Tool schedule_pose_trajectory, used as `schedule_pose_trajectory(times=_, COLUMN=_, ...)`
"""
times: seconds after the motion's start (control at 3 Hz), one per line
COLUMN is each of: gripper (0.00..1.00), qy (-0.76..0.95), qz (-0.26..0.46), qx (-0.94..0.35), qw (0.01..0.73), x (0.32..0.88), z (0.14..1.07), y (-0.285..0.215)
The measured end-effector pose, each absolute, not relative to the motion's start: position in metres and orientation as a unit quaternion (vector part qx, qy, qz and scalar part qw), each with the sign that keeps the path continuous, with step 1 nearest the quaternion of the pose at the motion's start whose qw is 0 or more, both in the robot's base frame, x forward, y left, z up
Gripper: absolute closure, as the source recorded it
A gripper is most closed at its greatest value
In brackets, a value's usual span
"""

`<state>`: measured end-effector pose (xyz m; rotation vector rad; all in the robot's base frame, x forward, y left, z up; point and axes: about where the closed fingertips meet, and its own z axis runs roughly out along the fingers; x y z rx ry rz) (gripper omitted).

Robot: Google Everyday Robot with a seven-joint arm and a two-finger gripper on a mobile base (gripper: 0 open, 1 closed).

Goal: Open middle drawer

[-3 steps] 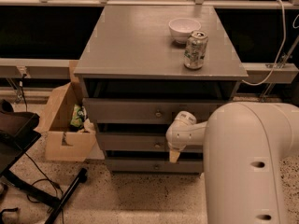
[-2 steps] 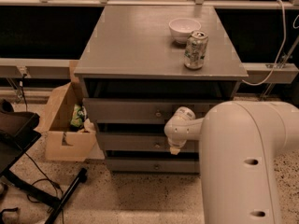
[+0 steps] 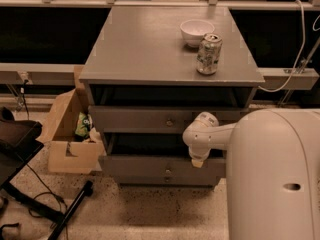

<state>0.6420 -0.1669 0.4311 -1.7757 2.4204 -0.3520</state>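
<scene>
The grey cabinet point(image 3: 150, 44) has three stacked drawers. The uppermost drawer point(image 3: 135, 119) shows its flat front and a small knob point(image 3: 170, 122). Below it the middle drawer point(image 3: 135, 166) stands forward of the cabinet, with a dark gap point(image 3: 145, 144) above its front and its knob point(image 3: 167, 172) at the centre. Only a thin strip of the lowest drawer point(image 3: 160, 180) shows under it. My gripper point(image 3: 196, 161) points down at the end of the white arm point(image 3: 205, 131). It is at the middle drawer's front, to the right of the knob.
A white bowl point(image 3: 196, 31) and a drink can point(image 3: 208, 54) stand on the cabinet top at the right. An open cardboard box point(image 3: 70, 134) with packets sits on the floor to the left. A black stand point(image 3: 30, 149) is at the far left. My white body point(image 3: 275, 179) fills the lower right.
The middle drawer's front has come forward towards the camera, and the dark gap above it has grown wider. The arm's end has shifted only slightly.
</scene>
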Motion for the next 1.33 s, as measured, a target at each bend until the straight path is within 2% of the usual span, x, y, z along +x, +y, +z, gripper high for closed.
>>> schedule_pose_trajectory(times=0.33, gripper=1.0, qy=0.799, qz=-0.116, qx=-0.586, qw=0.059, x=0.6418, z=0.4364, y=-0.167)
schedule_pose_trajectory(times=0.67, gripper=0.82, qy=0.8, qz=-0.116, qx=-0.586, qw=0.058, x=0.6407, z=0.4346, y=-0.1674)
schedule_pose_trajectory(times=1.33, gripper=0.35, qy=0.8, qz=-0.115, qx=-0.587, qw=0.057, x=0.6397, z=0.4341, y=-0.1677)
